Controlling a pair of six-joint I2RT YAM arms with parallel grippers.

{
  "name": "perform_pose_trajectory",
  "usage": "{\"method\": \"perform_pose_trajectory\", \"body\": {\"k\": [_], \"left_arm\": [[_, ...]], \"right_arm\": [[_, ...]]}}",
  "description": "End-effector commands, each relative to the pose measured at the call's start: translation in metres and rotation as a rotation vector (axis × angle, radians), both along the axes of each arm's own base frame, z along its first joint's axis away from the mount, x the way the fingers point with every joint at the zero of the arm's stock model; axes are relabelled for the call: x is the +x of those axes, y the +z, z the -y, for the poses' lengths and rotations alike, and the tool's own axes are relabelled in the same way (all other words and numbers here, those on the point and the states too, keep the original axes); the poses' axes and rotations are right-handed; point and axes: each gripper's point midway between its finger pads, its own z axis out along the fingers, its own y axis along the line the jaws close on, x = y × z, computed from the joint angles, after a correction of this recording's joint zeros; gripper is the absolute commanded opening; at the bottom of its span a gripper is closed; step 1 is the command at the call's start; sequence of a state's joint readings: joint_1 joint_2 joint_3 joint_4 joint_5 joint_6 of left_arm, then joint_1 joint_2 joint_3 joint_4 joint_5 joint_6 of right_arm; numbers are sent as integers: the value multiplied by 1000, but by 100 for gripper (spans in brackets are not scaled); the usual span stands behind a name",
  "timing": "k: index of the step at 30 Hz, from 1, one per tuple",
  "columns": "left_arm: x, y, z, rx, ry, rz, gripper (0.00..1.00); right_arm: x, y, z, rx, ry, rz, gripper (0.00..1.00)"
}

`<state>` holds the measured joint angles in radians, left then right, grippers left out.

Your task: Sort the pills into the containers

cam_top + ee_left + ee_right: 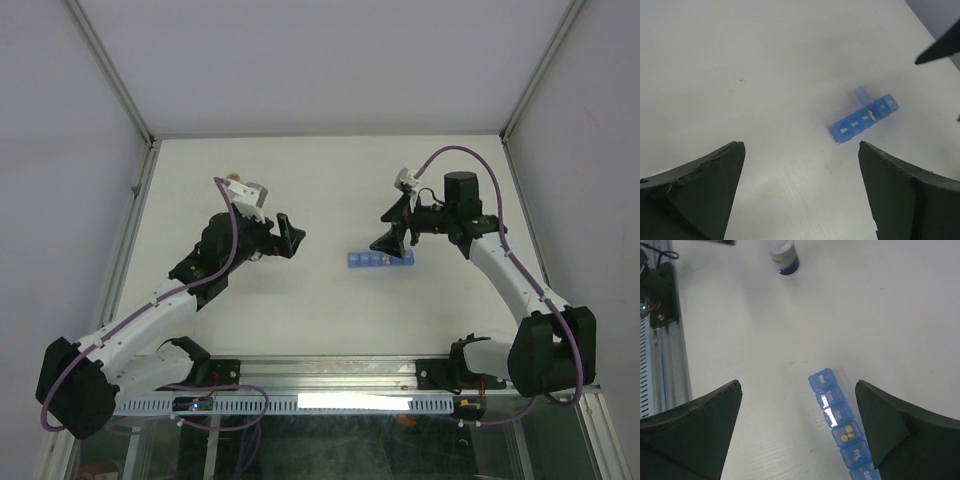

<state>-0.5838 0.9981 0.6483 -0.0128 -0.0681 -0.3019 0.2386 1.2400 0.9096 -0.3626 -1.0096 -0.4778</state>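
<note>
While both arms hang above the white table (330,180), I read the left gripper (799,147) as spread wide, with nothing between its two dark fingers (705,190). The right gripper (797,386) is spread just as wide and also holds nothing. The blue pill organiser (380,260) lies flat near the middle of the table, between the two arms and well apart from the left gripper. Its right end sits just beside the right gripper's tips. From my right wrist camera the strip runs down the frame close to the right-hand finger. One compartment is uncovered, with three small tan pills (847,433) inside, and the others are closed. From the left wrist camera I can make out that compartment's lid (861,93) flipped up. A small clear bottle (784,257) with a dark blue band lies on the table far from the strip, at the top of the right wrist view.
</note>
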Motion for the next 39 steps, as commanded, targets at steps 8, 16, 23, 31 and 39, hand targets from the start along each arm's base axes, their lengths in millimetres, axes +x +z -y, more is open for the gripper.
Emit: {"method": "perform_pose_trajectory", "body": {"k": [8, 16, 23, 31, 39], "left_arm": [[-43, 10, 107, 142, -556, 270, 99], [-44, -2, 136, 184, -686, 328, 99], [-40, -36, 163, 208, -805, 384, 99], [-36, -68, 182, 298, -934, 489, 99], [-26, -97, 191, 348, -958, 503, 99]], "right_arm": [[69, 17, 60, 31, -384, -29, 100], [78, 21, 100, 50, -427, -61, 100], [71, -9, 114, -33, -350, -83, 93], [81, -47, 122, -87, -337, -94, 80], [89, -68, 118, -57, -312, -148, 65]]}}
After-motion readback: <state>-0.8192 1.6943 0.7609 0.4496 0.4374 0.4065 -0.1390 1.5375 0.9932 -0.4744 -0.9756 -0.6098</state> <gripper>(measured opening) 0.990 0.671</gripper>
